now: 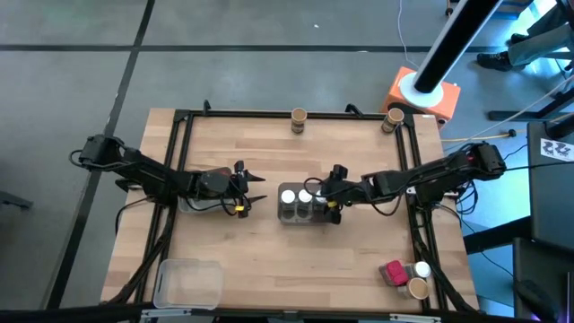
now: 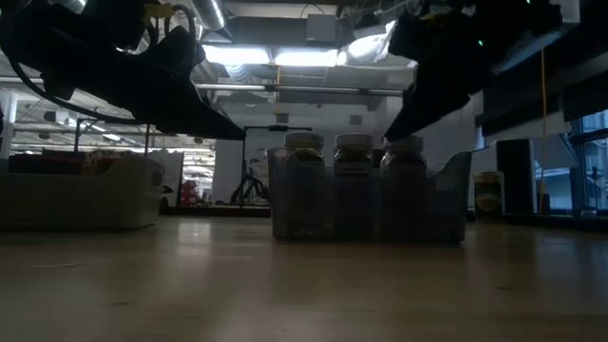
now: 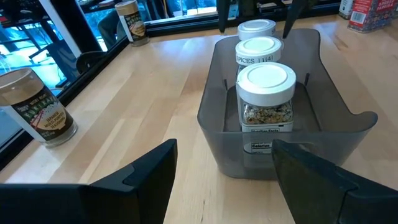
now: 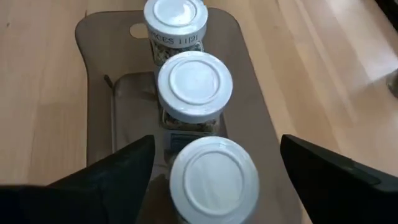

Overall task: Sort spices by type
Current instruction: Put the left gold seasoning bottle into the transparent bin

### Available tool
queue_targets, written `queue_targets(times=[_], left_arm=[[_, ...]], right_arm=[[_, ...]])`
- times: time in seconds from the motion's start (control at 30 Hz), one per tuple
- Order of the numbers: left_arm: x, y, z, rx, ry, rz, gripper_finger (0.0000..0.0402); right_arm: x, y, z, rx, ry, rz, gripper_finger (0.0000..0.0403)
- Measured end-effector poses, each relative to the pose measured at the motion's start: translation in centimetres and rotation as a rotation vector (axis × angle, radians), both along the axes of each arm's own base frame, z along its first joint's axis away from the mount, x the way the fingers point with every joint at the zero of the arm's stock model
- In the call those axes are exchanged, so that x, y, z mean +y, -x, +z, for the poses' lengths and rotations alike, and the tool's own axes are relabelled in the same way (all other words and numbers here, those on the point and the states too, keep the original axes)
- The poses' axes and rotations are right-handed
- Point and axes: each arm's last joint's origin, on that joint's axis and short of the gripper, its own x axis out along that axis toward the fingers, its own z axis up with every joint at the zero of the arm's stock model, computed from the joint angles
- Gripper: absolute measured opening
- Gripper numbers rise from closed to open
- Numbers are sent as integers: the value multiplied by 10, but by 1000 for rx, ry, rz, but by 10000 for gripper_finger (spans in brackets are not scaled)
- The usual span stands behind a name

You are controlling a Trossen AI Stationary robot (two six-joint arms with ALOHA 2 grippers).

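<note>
Three spice jars with white lids (image 3: 266, 81) stand in a row inside a clear tray (image 1: 300, 215) at mid-table. My right gripper (image 4: 216, 142) hovers open above the tray's right end, a finger on each side of the nearest jar (image 4: 214, 177) with a gap to both. My left gripper (image 3: 224, 146) is open just left of the tray, pointing at its left end wall (image 3: 273, 155). Two tan-lidded jars (image 1: 298, 119) (image 1: 391, 118) stand at the far edge. A red packet (image 1: 392, 274), a white-lidded jar (image 1: 421, 268) and a tan-lidded jar (image 1: 417, 288) sit at the near right corner.
A second clear tray (image 1: 186, 283) lies at the near left corner, and another (image 1: 190, 205) sits under my left arm. A black frame (image 1: 179, 161) runs along the table's edges. Bare wood lies between the middle tray and the near edge.
</note>
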Motion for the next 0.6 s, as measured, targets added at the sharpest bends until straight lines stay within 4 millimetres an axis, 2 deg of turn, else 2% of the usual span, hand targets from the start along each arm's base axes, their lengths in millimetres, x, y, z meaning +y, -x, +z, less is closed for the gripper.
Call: queue_targets(times=[0.23,0.37,0.5,0.6], left_arm=[[0,0,0,1,2,1,249],[0,0,0,0,2,1,249],[0,0,0,0,3,1,249],[0,0,0,0,3,1,249]], right_arm=[[-1,-6,26,15,71,-61,347],[-6,-8,42,-5,224,-153,347],[-15,-12,56,-34,367,-247,347],[-27,-14,62,-46,390,-308,347]])
